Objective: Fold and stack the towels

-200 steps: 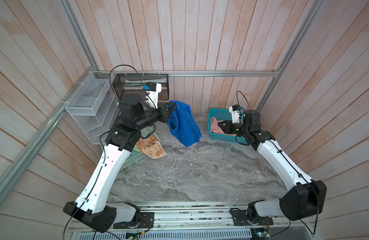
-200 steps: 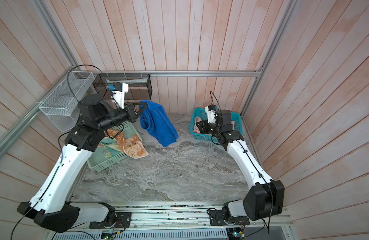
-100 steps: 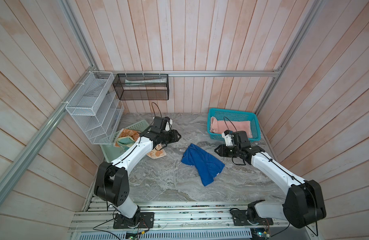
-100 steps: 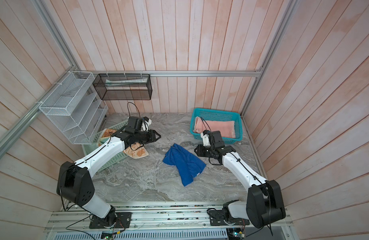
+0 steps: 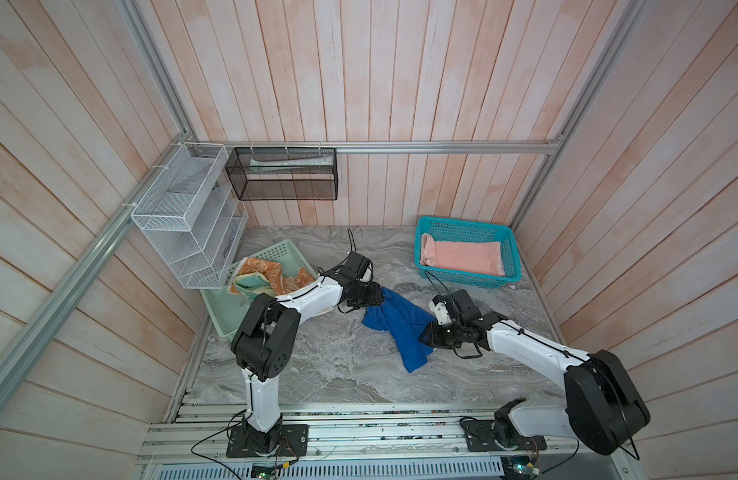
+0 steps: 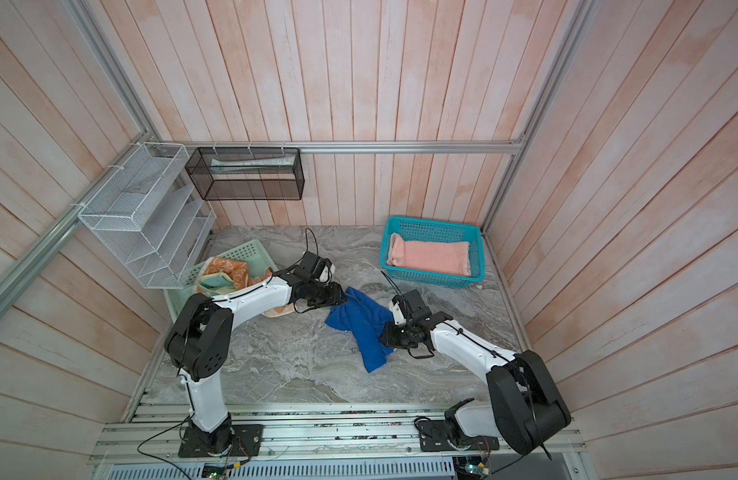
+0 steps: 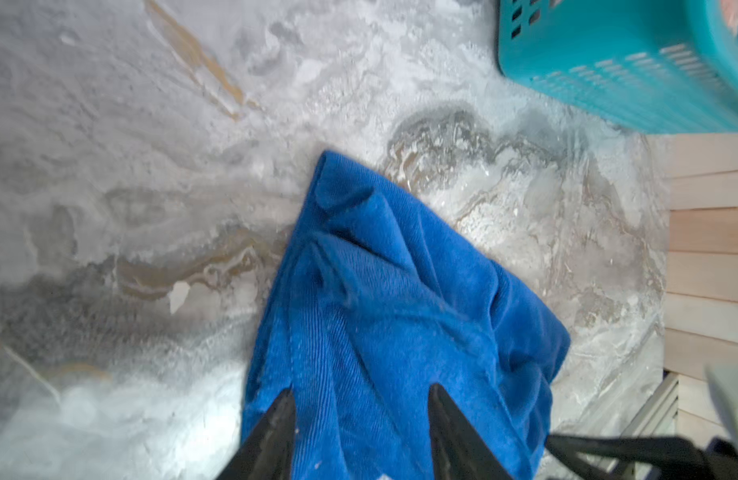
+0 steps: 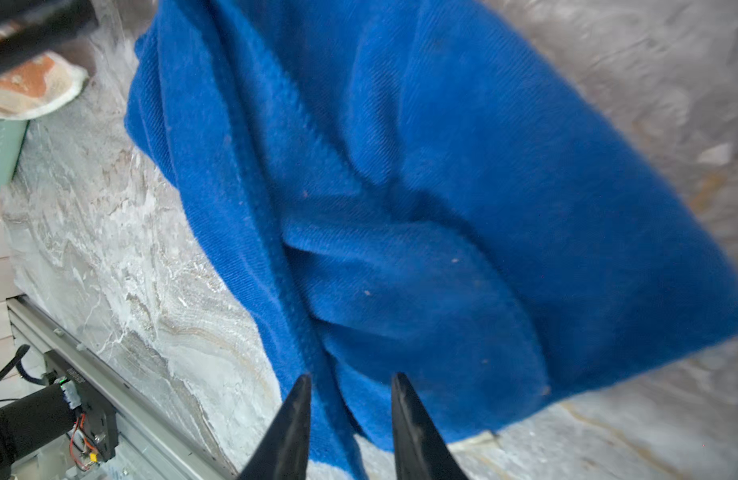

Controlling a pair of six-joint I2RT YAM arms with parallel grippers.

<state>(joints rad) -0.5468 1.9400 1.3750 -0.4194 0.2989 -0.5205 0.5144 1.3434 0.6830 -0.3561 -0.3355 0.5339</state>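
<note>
The blue towel [image 5: 396, 320] [image 6: 359, 320] lies crumpled on the marble table. My left gripper [image 5: 377, 297] [image 7: 363, 390] stands open at its far left end, fingers straddling the cloth [image 7: 380, 291] without pinching it. At the towel's right edge my right gripper [image 5: 425, 334] [image 8: 351, 377] is open, narrower, with a hem of the cloth [image 8: 442, 166] under the gap. A folded pink towel [image 5: 463, 257] lies in the teal basket [image 5: 463, 224]. The orange-and-cream towel [image 5: 271, 276] and a pale green one [image 5: 249, 284] sit bunched in the mint basket [image 5: 230, 311].
A white wire rack [image 5: 188, 216] and a black mesh shelf [image 5: 284, 174] hang on the back left walls. Wooden walls close in three sides. A metal rail [image 5: 359, 432] with both arm bases runs along the table's front edge.
The left gripper carried the blue towel down from high up, laid it on the table and opened. The right arm came from the teal basket to the towel's right edge.
</note>
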